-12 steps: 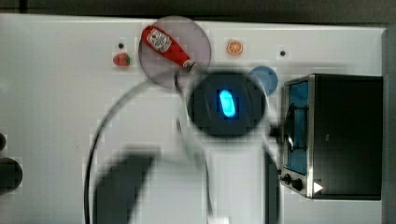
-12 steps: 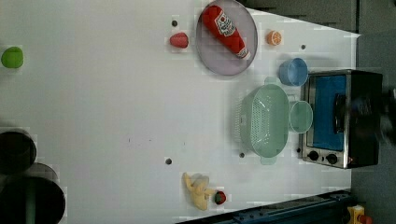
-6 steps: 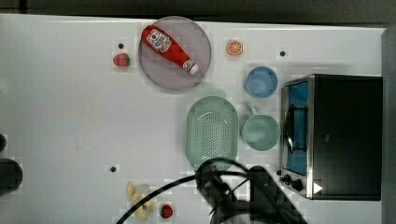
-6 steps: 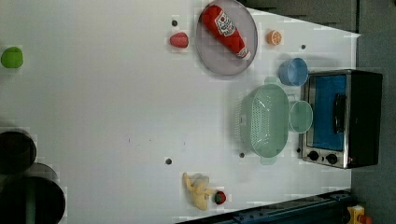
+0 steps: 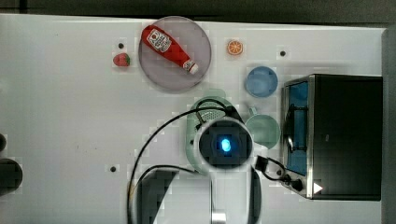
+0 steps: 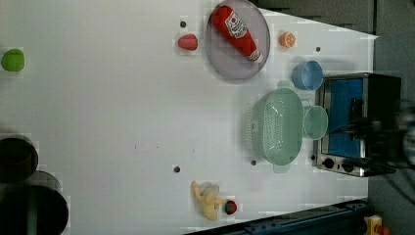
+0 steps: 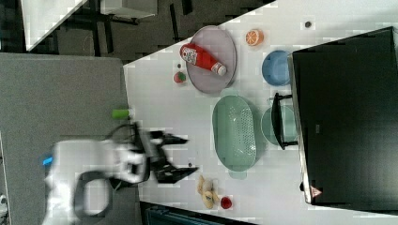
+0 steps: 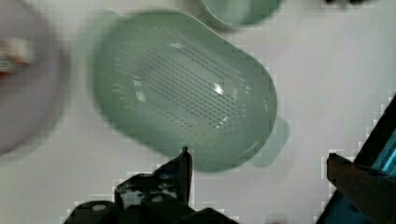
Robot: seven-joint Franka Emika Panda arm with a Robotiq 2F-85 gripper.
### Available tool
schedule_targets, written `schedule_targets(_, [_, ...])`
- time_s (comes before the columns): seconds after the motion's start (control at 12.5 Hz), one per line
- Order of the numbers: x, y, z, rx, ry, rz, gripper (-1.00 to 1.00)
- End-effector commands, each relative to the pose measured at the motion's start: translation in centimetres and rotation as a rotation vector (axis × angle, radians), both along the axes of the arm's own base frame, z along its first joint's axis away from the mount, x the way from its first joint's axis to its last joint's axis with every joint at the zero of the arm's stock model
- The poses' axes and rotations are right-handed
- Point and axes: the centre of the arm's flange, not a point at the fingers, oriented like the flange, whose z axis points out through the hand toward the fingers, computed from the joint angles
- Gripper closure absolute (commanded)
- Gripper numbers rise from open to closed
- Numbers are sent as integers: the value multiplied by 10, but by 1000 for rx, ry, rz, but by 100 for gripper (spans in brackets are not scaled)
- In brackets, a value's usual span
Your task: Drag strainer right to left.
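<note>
Claw (image 8: 259, 161) spread wide above the strainer (image 8: 182, 88), approach step; next you lower onto its rim beside the mug (image 5: 263, 131).

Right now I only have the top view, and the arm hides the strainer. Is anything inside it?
Observer: No. In the left view the strainer is empty.
Operator: Is the tool open?
Observer: Yes. In the wrist view the tool has its fingers wide apart, gripping nothing.
Operator: What's under the arm near the table edge?
Observer: In the left view, a banana with a small red thing beside it.
</note>
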Motion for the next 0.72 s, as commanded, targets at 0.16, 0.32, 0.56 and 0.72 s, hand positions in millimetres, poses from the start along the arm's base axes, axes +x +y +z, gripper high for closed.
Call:
schedule_targets(0.16, [12, -1, -72, -11, -34, -186, -100])
schedule_targets(0.32, [22, 4, -111, -9, -71, -175, -100])
schedule_targets(0.56, [26, 12, -164, -17, -93, -304, -100])
schedule_targets(0.72, [26, 28, -195, -20, -112, -401, -100])
